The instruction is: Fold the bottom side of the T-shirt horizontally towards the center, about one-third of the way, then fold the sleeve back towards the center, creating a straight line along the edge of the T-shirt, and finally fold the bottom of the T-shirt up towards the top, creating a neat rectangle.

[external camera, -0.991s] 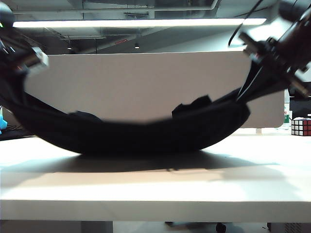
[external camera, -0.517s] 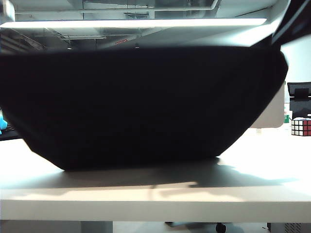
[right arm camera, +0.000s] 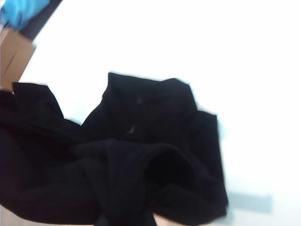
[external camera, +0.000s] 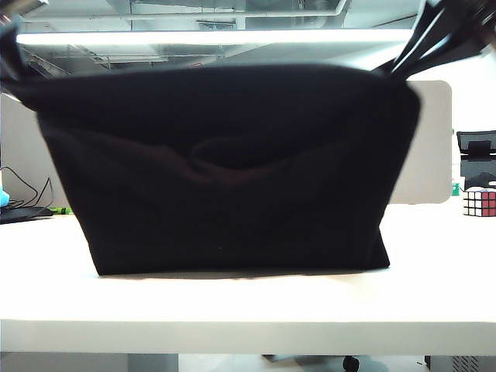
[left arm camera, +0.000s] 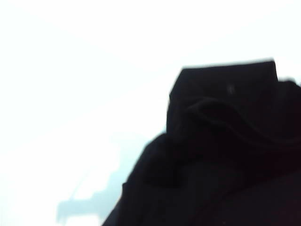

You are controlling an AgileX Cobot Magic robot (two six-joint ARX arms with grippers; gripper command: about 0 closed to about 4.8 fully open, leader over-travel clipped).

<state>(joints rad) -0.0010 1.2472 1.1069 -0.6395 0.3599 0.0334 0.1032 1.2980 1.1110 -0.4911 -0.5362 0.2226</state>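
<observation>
The black T-shirt (external camera: 232, 170) hangs as a wide sheet between my two grippers, and its lower edge rests on the white table (external camera: 232, 302). A collar-like curve shows across its middle. My left gripper (external camera: 9, 39) holds the upper left corner at the frame's edge. My right gripper (external camera: 422, 50) holds the upper right corner. Bunched black cloth (left arm camera: 221, 155) covers the lower right of the left wrist view and hides the jaws. In the right wrist view the folds of the T-shirt (right arm camera: 122, 165) also cover the jaws. Which edge is the bottom of the T-shirt, and where the sleeve lies, I cannot tell.
A Rubik's cube (external camera: 480, 201) stands on the table at the far right. A small black item with cables (external camera: 23, 211) and a blue object (external camera: 3, 198) lie at the far left. A grey partition (external camera: 430, 139) stands behind the table.
The T-shirt has gone from a low sagging band to a tall hanging sheet. Both grippers have risen to the top corners.
</observation>
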